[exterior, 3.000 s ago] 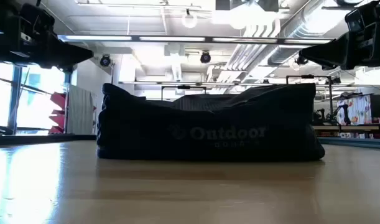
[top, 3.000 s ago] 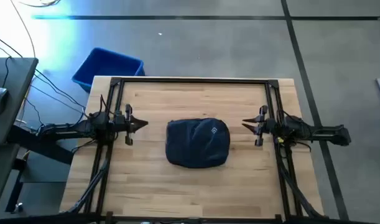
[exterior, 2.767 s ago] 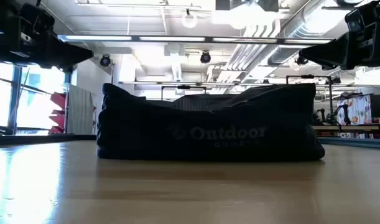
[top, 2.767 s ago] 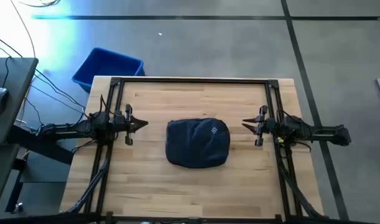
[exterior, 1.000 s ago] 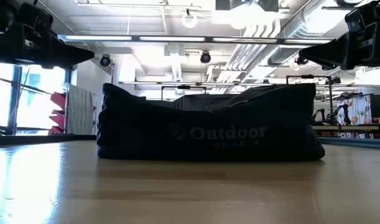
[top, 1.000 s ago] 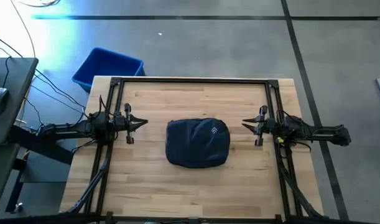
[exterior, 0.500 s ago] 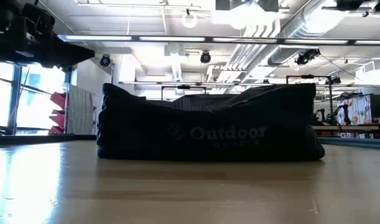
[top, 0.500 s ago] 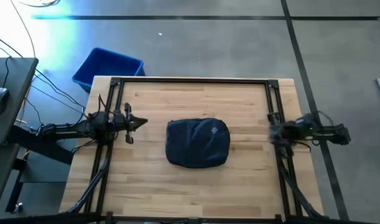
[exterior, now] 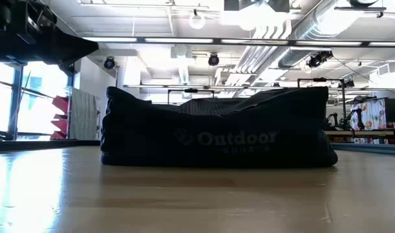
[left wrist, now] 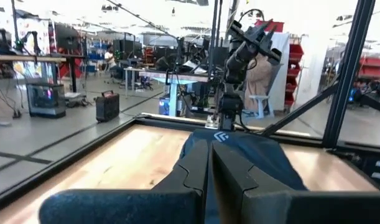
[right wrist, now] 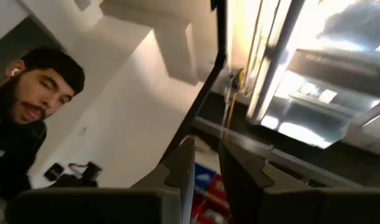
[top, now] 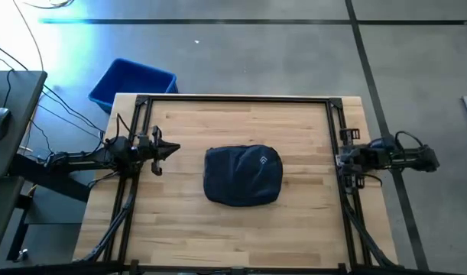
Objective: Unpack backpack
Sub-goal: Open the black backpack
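Soft rounded navy fabric backpack (top: 243, 176) mid-tabletop (top: 218, 229), lettering legible only in low view, left pincer (top: 174, 150) closed empty, right pincer (right wrist: 205, 165) slightly parted, empty.

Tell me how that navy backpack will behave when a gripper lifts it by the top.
The backpack will probably sag and fold: its fabric lies rounded and creased, with a slumped top edge in the low view. It looks unlikely to roll or tip, since it lies flat and wide on the table. Its fullness hints at contents, so weight may shift.
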Motion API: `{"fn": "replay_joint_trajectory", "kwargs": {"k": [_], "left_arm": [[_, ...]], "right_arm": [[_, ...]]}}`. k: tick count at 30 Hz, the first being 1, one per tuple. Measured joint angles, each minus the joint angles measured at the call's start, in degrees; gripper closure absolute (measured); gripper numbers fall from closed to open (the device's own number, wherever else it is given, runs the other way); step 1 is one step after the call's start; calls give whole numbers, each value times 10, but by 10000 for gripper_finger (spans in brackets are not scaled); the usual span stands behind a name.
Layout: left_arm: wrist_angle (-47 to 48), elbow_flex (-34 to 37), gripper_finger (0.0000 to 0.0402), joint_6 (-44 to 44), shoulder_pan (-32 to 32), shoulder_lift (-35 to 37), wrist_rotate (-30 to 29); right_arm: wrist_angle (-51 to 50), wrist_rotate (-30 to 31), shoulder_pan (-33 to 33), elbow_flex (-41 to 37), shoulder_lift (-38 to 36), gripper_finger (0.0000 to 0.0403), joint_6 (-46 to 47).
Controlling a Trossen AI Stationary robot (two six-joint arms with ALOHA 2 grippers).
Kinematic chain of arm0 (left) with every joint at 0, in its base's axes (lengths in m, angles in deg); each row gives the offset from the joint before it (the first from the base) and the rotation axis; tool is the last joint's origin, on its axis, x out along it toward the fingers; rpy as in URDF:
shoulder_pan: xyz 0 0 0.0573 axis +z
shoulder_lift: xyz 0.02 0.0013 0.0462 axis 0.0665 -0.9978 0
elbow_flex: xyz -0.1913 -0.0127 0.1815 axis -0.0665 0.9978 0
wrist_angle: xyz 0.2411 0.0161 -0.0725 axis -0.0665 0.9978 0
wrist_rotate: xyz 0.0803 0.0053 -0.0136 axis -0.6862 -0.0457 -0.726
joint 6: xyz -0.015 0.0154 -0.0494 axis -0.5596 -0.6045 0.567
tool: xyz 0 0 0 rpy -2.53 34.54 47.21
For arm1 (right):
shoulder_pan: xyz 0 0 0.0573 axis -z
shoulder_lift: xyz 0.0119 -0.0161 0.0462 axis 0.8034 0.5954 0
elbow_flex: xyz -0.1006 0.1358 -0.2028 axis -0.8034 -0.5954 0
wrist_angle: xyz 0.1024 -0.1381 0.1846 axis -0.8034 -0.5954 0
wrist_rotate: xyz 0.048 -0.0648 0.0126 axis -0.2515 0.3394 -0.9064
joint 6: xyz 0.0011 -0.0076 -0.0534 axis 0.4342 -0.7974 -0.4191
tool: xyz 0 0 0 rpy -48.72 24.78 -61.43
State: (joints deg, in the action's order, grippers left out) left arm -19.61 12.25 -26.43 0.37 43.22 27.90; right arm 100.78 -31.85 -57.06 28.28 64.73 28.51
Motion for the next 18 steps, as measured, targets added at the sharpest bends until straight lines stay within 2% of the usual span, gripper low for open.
{"fn": "replay_joint_trajectory", "kwargs": {"k": [4, 7, 10, 13, 15, 18], "left_arm": [[0, 0, 402, 1, 0, 0, 0], [0, 0, 402, 1, 0, 0, 0], [0, 0, 402, 1, 0, 0, 0], [1, 0, 402, 2, 0, 0, 0], [1, 0, 402, 2, 0, 0, 0], [2, 0, 402, 5, 0, 0, 1]], "right_arm": [[-17, 33, -11, 97, 133, 343, 3], [-99, 84, -10, 198, 237, 343, -2], [-285, 172, -3, 325, 331, 343, 8], [-517, 287, 16, 465, 424, 340, 97], [-676, 314, 37, 558, 486, 330, 180], [-879, 303, 70, 673, 573, 300, 283]]}}
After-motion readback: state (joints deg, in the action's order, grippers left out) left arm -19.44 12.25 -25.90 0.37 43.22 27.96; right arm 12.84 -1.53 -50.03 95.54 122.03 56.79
